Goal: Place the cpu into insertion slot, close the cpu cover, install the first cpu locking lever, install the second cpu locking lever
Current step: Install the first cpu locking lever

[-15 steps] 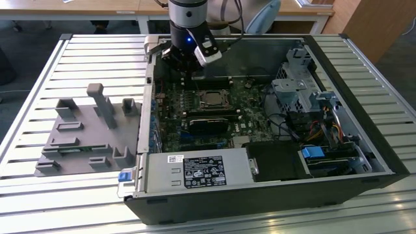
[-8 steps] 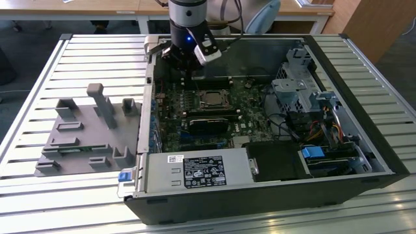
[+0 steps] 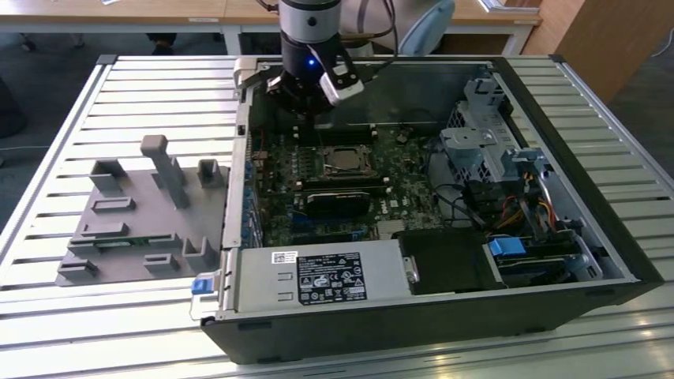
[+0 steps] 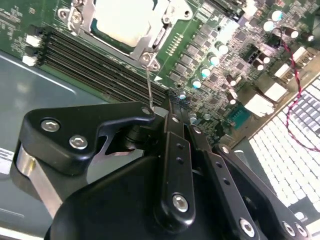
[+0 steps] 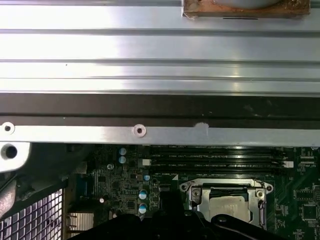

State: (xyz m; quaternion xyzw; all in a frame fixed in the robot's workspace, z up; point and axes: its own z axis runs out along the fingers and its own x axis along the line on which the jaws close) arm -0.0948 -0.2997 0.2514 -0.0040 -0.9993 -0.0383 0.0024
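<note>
Pale, silvery square cpu (image 4: 120,20) lies flat in the insertion slot (image 3: 323,160) on the green circuit board (image 4: 200,30). The silvery cpu cover (image 4: 161,35) lies framing it. A thin locking lever (image 4: 148,85) stands upright at one corner.

My arm (image 3: 311,20) is showing a grey cylindrical section above a black one, with a small blue light (image 3: 309,60) glowing on it. A white camera box (image 3: 342,83) is sitting alongside. My gripper (image 4: 162,115) is presenting matte black linkage bars (image 4: 172,165), silver screw heads (image 4: 79,142) and a bare metal band (image 4: 32,175)
</note>
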